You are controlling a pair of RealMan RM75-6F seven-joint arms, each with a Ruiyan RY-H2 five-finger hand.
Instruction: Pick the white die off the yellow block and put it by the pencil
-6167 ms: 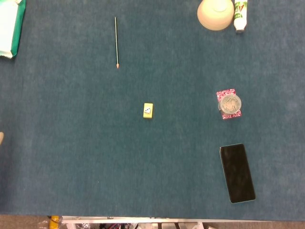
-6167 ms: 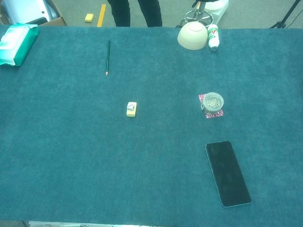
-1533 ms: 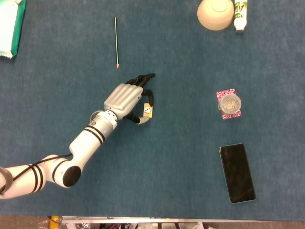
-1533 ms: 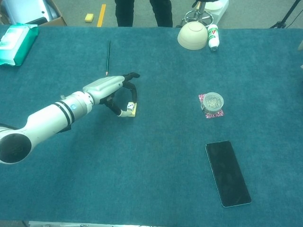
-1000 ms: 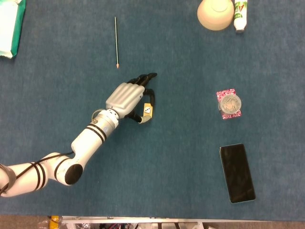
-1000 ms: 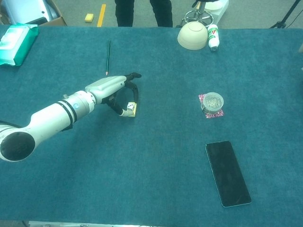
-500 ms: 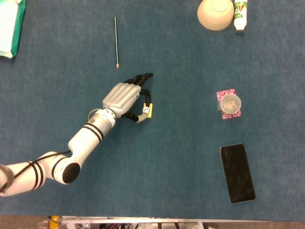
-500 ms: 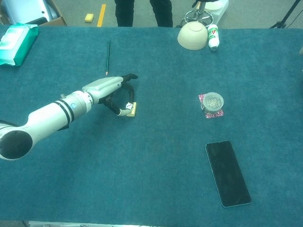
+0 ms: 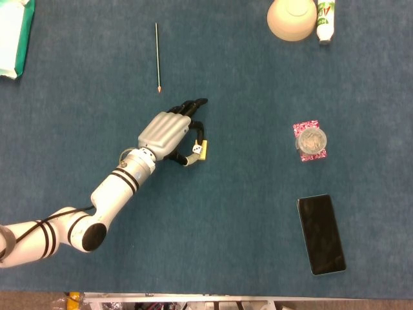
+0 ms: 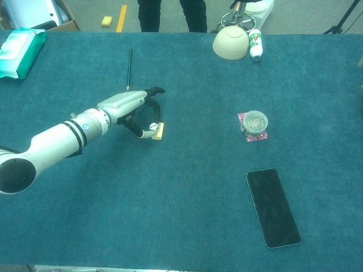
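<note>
The white die is pinched between the thumb and a curled finger of the left hand, at the left edge of the yellow block. In the chest view the die overlaps the left edge of the block; whether it touches the block's top face cannot be told. The remaining fingers extend forward past the block, spread slightly apart. The left hand approaches from the lower left, the white forearm trailing behind it across the table.

The yellow block lies flat on the blue-green table cloth. The pencil lies beyond the hand — well apart from the die — with its tip pointing toward the robot.

To the right: a small glass jar on a pink patterned coaster, and nearer the robot a black smartphone, face up. At the far edge stand a cream bowl, upside down, and a white bottle beside it. A green wipes pack occupies the far left corner.
</note>
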